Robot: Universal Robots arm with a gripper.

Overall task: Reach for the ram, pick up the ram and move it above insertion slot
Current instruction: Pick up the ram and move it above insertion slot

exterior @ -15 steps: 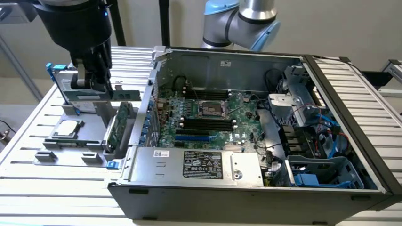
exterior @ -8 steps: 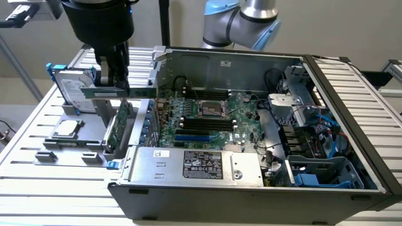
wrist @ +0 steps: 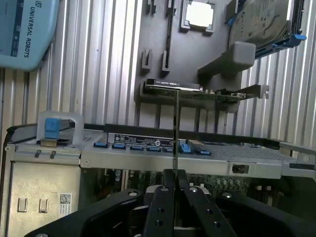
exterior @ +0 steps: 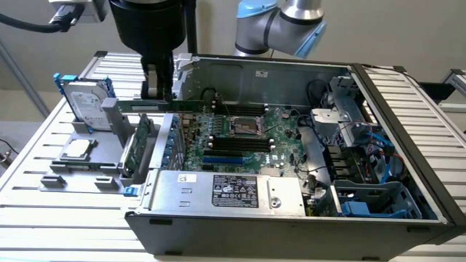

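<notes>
- The fingers (wrist: 163, 197) were pressed together on the ram (wrist: 176, 128), pinching the thin board edge-on between two black pads, as the wrist view showed.
- In the exterior view the gripper (exterior: 161, 90) hung under a thick black cylinder, holding the ram (exterior: 156, 105) lengthwise and level above the computer case's (exterior: 291, 229) rim, at the exterior view's left.
- The ram was a long, narrow green strip; its chips were too small to make out.
- The insertion slot (exterior: 239, 143) lay on the motherboard (exterior: 280, 123), one of several parallel black sockets, well apart from the ram toward the exterior view's right and lower down.
- A shorter blue slot (exterior: 222, 160) sat just beside those black sockets.
- Open air stood above the sockets; the case walls rose around them, and a metal power supply box (exterior: 226, 191) with a label closed the near side.
- Outside the case, a grey holder (exterior: 80, 169) on the ribbed metal table (exterior: 43, 218) carried a hard drive (exterior: 86, 103) in a blue frame, a square processor (exterior: 78, 148) and an upright green card (exterior: 138, 144).
- Blue and black cables (exterior: 378, 158) crowded the case's end at the exterior view's right, hiding what lay under them.
- The arm's pale blue joint (exterior: 280, 24) was cut off by the picture's upper edge.
</notes>
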